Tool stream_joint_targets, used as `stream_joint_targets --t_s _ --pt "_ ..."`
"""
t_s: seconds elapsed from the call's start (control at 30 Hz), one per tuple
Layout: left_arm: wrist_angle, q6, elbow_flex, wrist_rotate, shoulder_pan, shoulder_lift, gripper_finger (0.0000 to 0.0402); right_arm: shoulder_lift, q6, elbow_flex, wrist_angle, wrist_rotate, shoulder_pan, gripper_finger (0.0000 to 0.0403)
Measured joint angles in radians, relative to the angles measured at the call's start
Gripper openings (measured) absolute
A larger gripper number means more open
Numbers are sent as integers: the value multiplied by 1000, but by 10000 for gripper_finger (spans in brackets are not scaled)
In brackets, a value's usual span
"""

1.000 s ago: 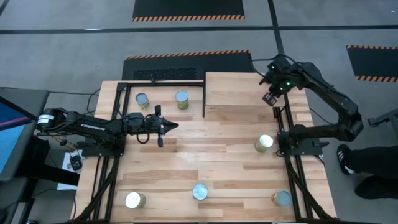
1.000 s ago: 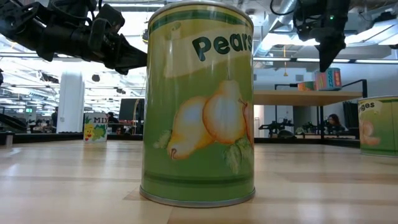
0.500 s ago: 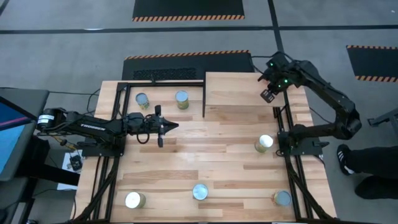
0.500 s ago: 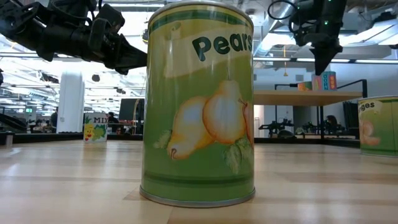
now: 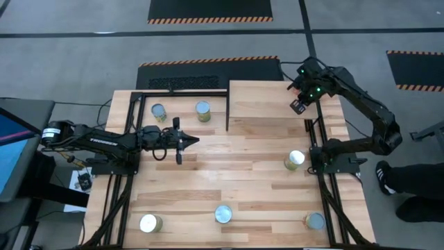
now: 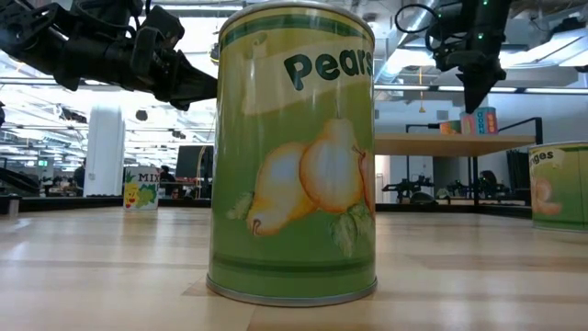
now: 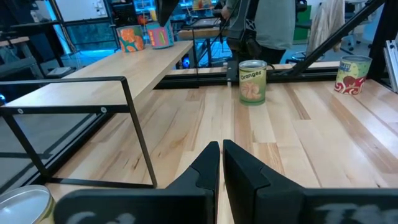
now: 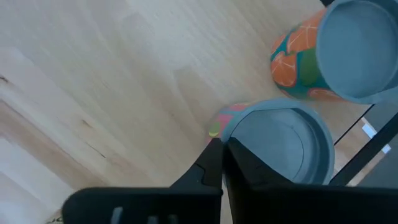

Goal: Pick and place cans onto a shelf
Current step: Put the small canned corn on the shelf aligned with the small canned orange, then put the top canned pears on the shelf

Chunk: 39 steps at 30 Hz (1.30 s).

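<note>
Fingers (image 8: 221, 163) together, above can (image 8: 280, 146) (uncontacted)

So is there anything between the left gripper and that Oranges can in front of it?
Nothing visible does. Only bare tabletop lies between the left gripper and the Oranges can. The black frame stands off to one side, clear of that line.

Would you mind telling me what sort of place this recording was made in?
Most likely a robotics lab or test workshop. Two dark robot arms are bolted to a plank table with tins such as the pears can set out, hazard-striped floor mats lie beyond it, and a person stands among benches behind.
</note>
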<state>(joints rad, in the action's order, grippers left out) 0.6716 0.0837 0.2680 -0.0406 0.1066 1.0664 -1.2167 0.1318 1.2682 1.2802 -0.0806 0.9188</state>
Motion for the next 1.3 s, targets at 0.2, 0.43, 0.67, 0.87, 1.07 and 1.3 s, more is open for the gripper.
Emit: stream_joint_targets --t_s 0.2,0.43,0.67,0.87,1.07,1.3 --pt "0 0 0 0 0 0 12 0 -20 0 -7 0 0 44" --pt "0 -1 0 0 0 0 12 0 -26 0 -10 0 0 70" --pt "0 -1 0 0 0 0 12 1 3 0 -7 -1 -3 108" --pt "0 0 0 0 0 0 12 56 41 0 -9 -60 -20 96" --pt "0 0 0 0 0 0 12 181 61 1 -105 -78 -61 50" --pt "0 0 0 0 0 0 12 354 60 -47 -287 39 -146 8"
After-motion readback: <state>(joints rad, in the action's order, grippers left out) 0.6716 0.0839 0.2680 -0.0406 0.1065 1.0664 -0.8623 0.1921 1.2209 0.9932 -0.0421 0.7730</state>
